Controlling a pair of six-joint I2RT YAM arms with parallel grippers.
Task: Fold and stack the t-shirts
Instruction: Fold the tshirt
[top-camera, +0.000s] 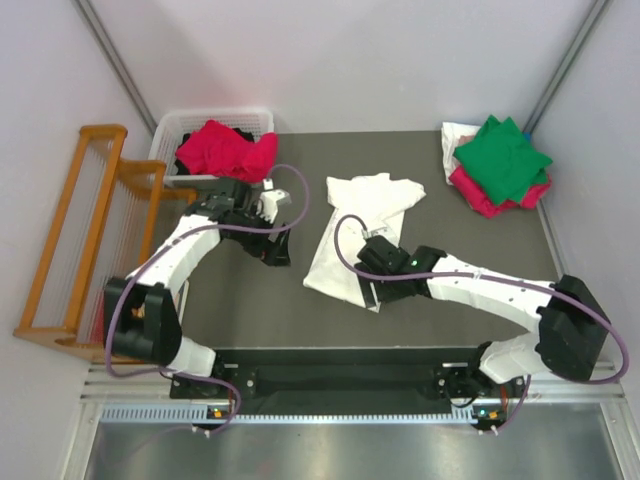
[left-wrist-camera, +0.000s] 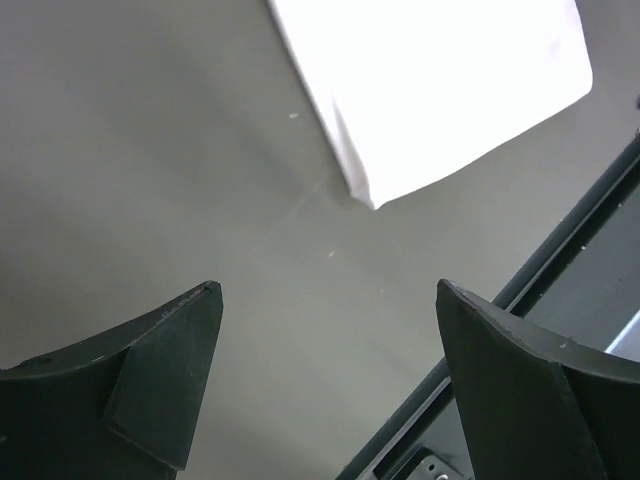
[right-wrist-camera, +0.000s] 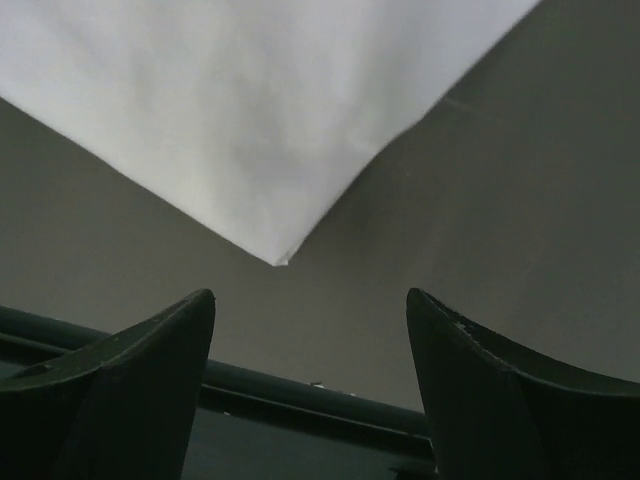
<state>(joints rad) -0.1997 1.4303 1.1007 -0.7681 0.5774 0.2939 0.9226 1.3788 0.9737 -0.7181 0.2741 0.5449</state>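
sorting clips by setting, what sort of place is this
Likely a robotics lab work cell, not a home: robot arms bolted to a dark table, plain white partition walls around it, a crimson t-shirt in a slotted basket and a folded stack.

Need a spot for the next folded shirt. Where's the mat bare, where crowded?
Bare mat between the white shirt and the folded stack, and near-left between left arm and shirt. Crowded: by the basket, and at the shirt's near edge, where left gripper and right gripper hover open.
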